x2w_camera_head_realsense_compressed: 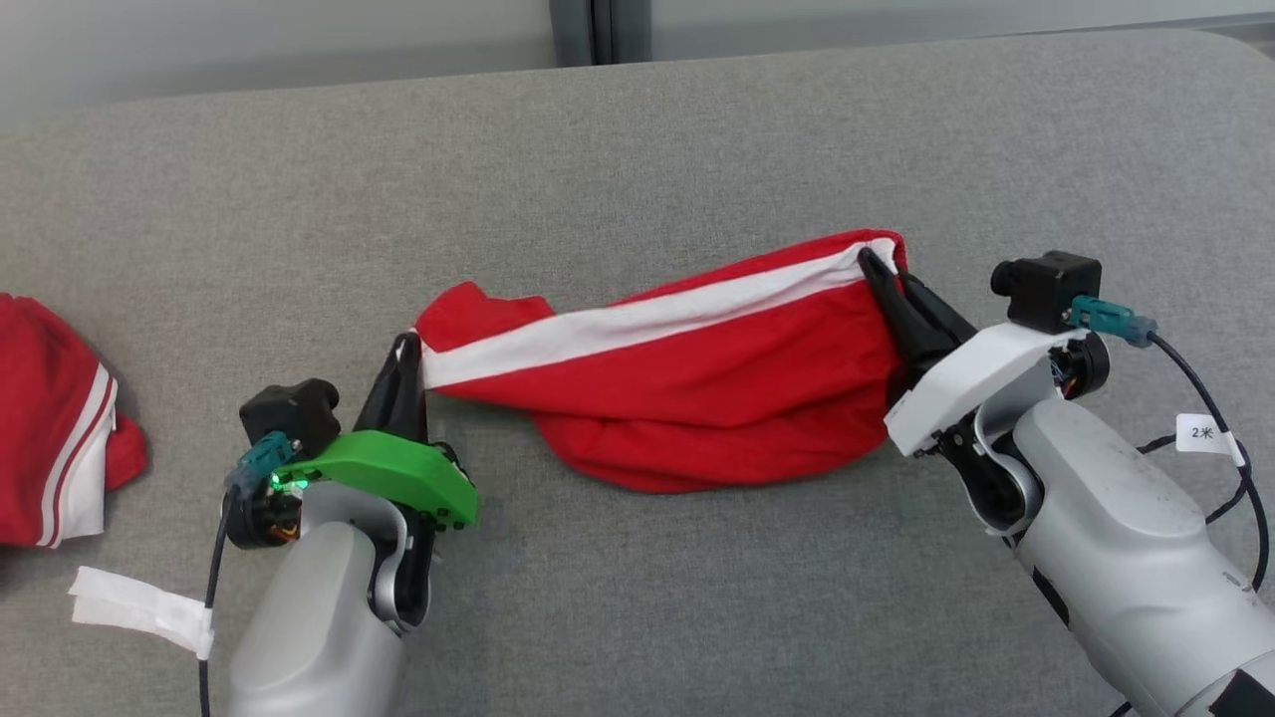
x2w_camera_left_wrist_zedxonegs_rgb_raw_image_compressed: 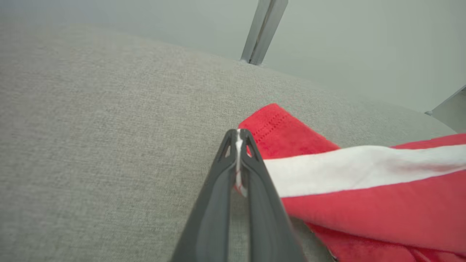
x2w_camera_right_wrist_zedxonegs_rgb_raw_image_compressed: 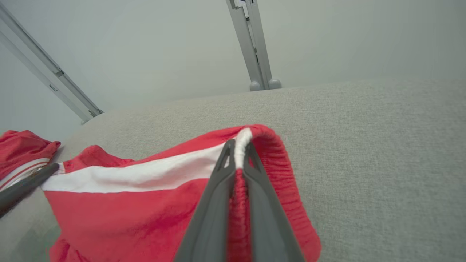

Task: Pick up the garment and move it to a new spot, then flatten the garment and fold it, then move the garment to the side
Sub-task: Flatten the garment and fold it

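The garment (x2w_camera_head_realsense_compressed: 677, 388) is a pair of red shorts with a white stripe (x2w_camera_head_realsense_compressed: 637, 324), lying slack across the middle of the grey cushion (x2w_camera_head_realsense_compressed: 637, 149). It looks thin, light and totally floppy, so it will probably sag and bunch wherever it isn't held, and a one-point grab would likely just make a lump. Corners and hems at the two ends look like the sensible places to pinch, then pull apart to get it flat.

That's pretty much how the robot has it. The left gripper (x2w_camera_head_realsense_compressed: 403, 349) is pinched tight on the stripe's edge at the end nearer the cushion's left side, with a sliver of white cloth showing between the fingers. The right gripper (x2w_camera_head_realsense_compressed: 872, 261) is clamped on the gathered waistband at the end nearer the cushion's right side. Both sit low by the cushion.
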Robot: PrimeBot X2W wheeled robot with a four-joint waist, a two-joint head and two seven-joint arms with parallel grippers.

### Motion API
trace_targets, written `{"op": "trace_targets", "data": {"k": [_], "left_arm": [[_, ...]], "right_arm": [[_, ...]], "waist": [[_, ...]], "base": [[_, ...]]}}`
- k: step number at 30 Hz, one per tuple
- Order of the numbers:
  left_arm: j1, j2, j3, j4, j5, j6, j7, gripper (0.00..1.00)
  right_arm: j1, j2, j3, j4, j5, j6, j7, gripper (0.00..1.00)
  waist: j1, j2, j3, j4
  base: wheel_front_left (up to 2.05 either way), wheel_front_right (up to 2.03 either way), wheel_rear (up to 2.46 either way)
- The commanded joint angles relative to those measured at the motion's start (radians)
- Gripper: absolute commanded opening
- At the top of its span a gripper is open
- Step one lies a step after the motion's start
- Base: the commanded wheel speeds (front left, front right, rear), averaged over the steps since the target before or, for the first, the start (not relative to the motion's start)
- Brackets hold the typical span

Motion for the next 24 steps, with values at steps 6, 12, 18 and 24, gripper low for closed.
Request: {"op": "trace_targets", "data": {"k": [6,12,18,24], "left_arm": [[-0.027,0.026,0.09,-0.152,0.077,-0.013,-0.001,0.0],[-0.101,0.087,0.121,-0.236,0.104,-0.022,0.002,0.0],[-0.197,0.152,0.111,-0.306,0.113,-0.026,0.091,0.0],[-0.3,0.189,0.109,-0.377,0.125,0.007,0.204,0.0]], "right_arm": [[0.01,-0.011,-0.068,-0.134,-0.043,-0.001,-0.005,0.0],[0.007,-0.037,-0.092,-0.267,-0.035,-0.001,-0.004,0.0],[-0.034,-0.106,-0.075,-0.383,0.016,-0.001,0.01,0.0],[-0.126,-0.179,-0.072,-0.456,0.01,-0.001,0.084,0.0]], "waist": [[0.0,-0.0001,-0.078,0.001],[0.0,-0.0001,-0.142,-0.01],[0.0,-0.0001,-0.185,-0.025],[0.0,-0.0001,-0.149,-0.039]], "base": [[0.0,0.0,0.0],[0.0,0.0,0.0],[0.0,0.0,0.0],[0.0,0.0,0.0]]}}
